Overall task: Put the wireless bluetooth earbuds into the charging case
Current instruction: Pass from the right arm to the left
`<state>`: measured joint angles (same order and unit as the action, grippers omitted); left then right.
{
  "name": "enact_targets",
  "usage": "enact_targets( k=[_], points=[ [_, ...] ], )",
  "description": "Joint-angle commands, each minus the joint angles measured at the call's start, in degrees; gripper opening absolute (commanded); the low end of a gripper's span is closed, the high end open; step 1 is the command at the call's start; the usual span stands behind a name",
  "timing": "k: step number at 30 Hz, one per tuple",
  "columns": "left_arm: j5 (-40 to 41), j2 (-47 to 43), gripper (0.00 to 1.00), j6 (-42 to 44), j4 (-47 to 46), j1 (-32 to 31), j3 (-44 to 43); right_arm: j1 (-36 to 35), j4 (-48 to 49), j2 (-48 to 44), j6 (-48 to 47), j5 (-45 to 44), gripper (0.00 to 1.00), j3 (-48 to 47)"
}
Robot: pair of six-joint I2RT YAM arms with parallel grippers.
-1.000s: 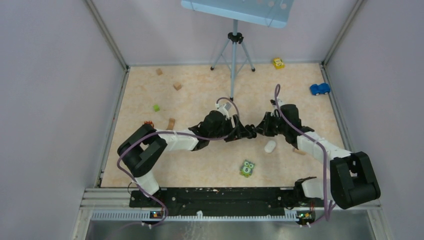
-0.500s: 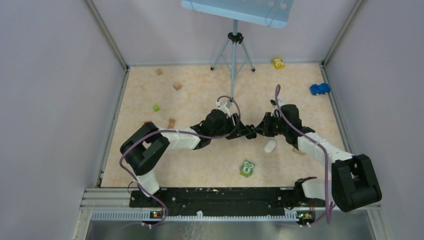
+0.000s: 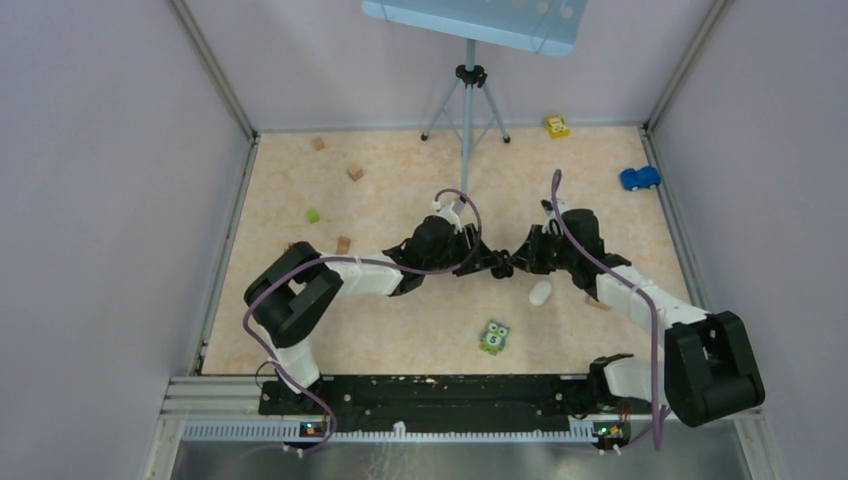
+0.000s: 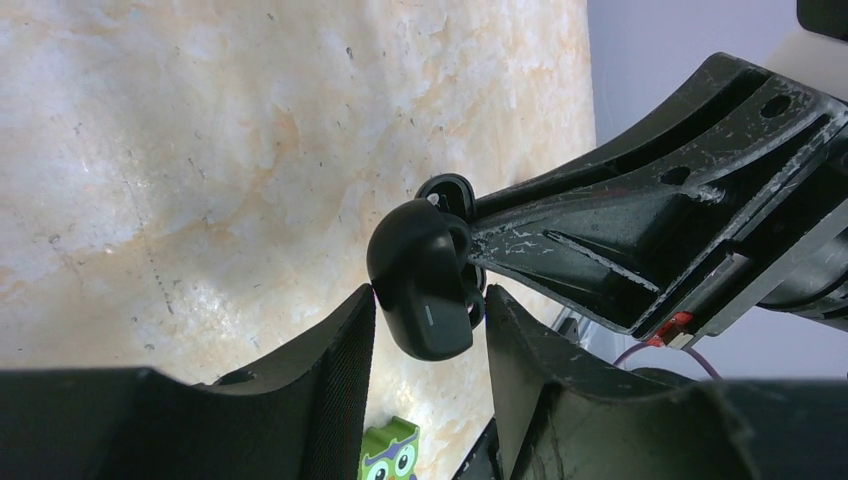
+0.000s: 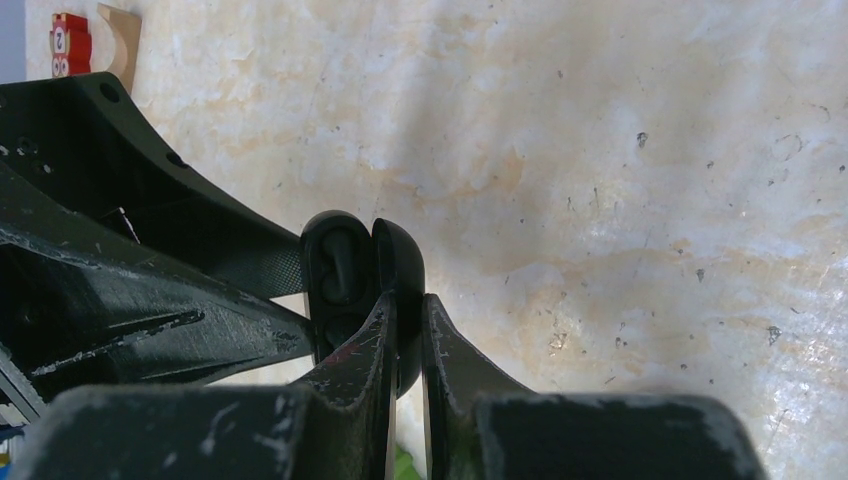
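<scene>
Above the middle of the table a black charging case hangs between both grippers. In the left wrist view its rounded body sits between my left gripper's fingers, which are closing on its sides. In the right wrist view the case stands open. My right gripper is shut on the domed half. The other half shows dark wells with a rounded black form inside; I cannot tell whether it is an earbud. No loose earbuds show. The grippers meet tip to tip.
A white pebble-shaped case lies just below the right gripper, and a green owl block lies nearer the bases. A tripod stands at the back. Toy cars, wooden cubes and a green block are scattered around.
My left gripper has stayed at the black case and its jaws have narrowed around it. The right arm has stayed put, still pinching the case.
</scene>
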<state>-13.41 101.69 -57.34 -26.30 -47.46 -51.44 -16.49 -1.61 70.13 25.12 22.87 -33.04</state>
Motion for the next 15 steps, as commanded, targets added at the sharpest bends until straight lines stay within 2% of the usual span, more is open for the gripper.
enact_targets(
  k=[1, 15],
  points=[
    [0.3, 0.3, 0.49, -0.4, -1.8, 0.6, -1.6, -0.6, 0.5, -1.7, -0.3, 1.1, 0.00, -1.6],
    [-1.5, 1.7, 0.46, -1.3, -2.4, 0.6, -2.2, -0.6, 1.0, -2.4, 0.4, 1.1, 0.00, -1.1]
  ],
)
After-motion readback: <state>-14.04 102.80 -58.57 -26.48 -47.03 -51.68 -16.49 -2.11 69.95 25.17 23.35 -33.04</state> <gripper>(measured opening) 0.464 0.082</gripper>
